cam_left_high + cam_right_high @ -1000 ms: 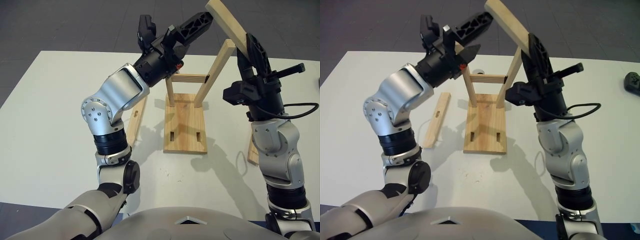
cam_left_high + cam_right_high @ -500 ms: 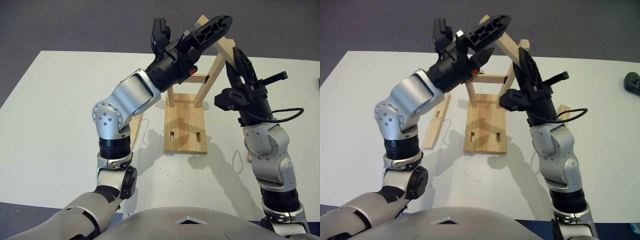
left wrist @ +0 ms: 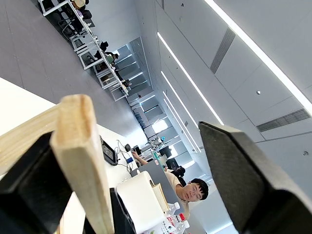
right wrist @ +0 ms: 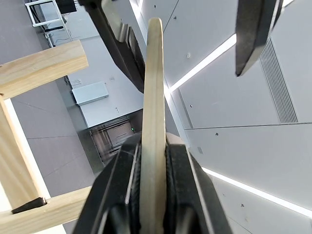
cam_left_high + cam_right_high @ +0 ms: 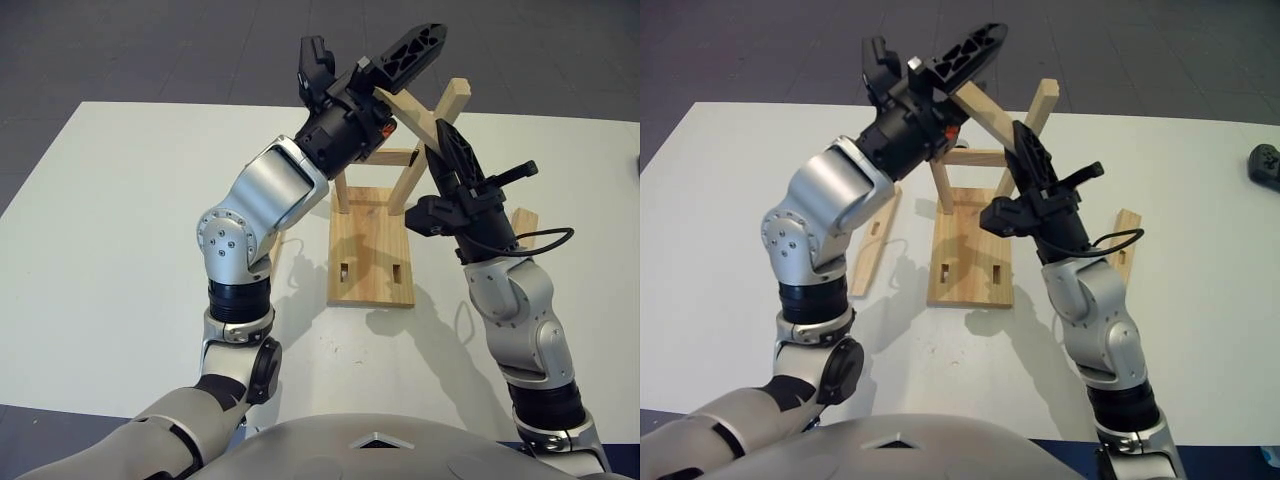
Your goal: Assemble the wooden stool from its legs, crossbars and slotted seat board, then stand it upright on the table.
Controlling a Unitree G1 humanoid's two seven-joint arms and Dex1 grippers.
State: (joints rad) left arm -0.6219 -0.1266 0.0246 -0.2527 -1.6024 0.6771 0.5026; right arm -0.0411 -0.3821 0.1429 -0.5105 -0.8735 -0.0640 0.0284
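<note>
Above the seat board [image 5: 370,250] lying on the counter [image 5: 120,200], we see the right tool [image 5: 447,150] clamped on a raised leg [image 5: 405,110], the left tool [image 5: 365,70] spread apart around its upper end. Two joined legs [image 5: 452,98] stand on the board's far end.

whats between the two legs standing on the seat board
A wooden crossbar spans the gap, joining the left leg and the right leg above the seat board. The right eye view shows it.
</note>
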